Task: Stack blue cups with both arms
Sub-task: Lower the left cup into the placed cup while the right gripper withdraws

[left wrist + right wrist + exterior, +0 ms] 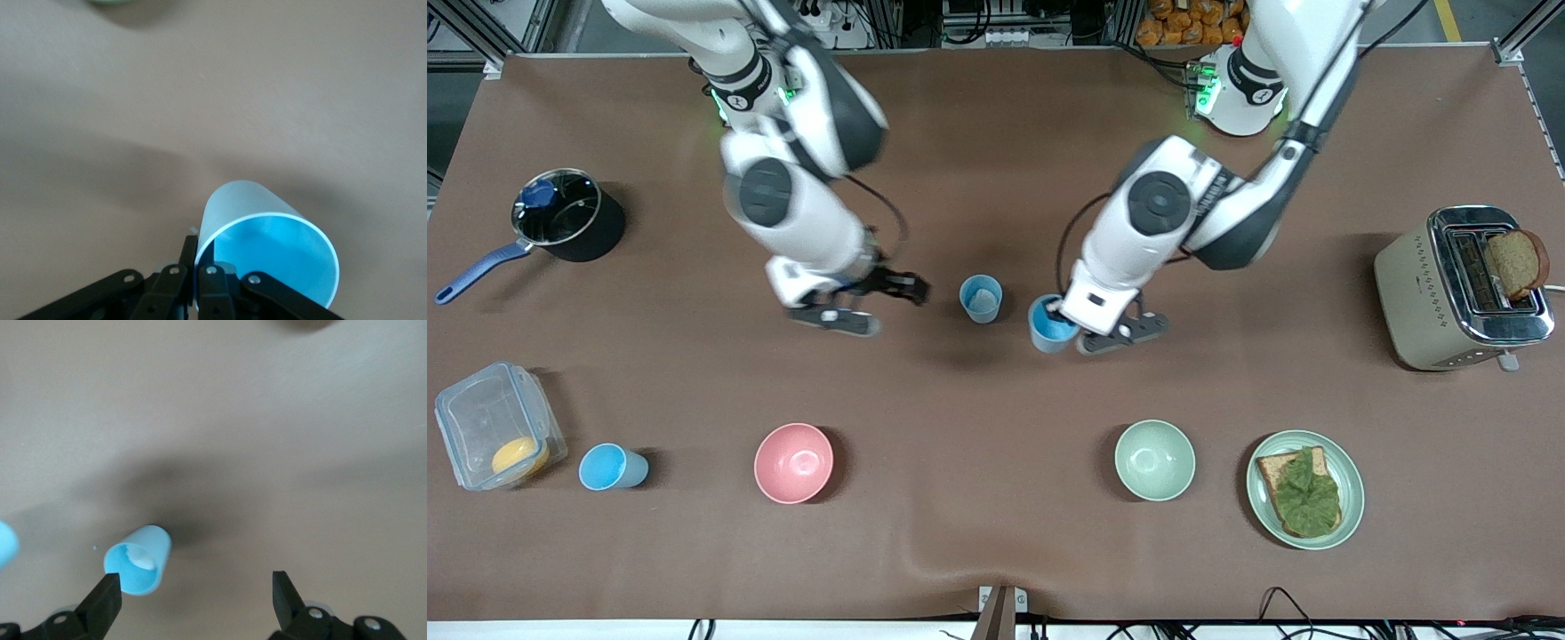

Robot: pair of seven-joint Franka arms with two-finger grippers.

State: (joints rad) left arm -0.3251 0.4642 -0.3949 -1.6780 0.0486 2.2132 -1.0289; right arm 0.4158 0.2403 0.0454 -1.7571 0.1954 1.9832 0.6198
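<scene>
I see a brown mat covering the table (pixel 978 533), slightly rippled at the edge nearest the front camera; metal framing and cabling run along the arms' side.

Going from the right arm's end: a black saucepan (pixel 569 216) with a blue handle, a clear plastic container (pixel 494 422) holding something yellow, then a blue cup (pixel 609 468) beside it, upright, in the row nearest the camera. Pink bowl (pixel 793 462) comes next in that row.

Right gripper (pixel 867 304) hangs over bare mat at mid-table, fingers spread wide, nothing between them. Just beside it a second blue cup (pixel 981 298) stands alone on the mat, with a white patch inside (pixel 140 559).

Left gripper (pixel 1089 331) has its fingers pressed together on the rim of a third blue cup (pixel 1051 324), bright blue inside, paler outside (pixel 267 250). It is lifted clear of the mat.

Toward the left arm's end: pale green bowl (pixel 1154 460), a green plate (pixel 1352 493) with bread and lettuce, and a toaster (pixel 1449 293) with a slice sticking up.
</scene>
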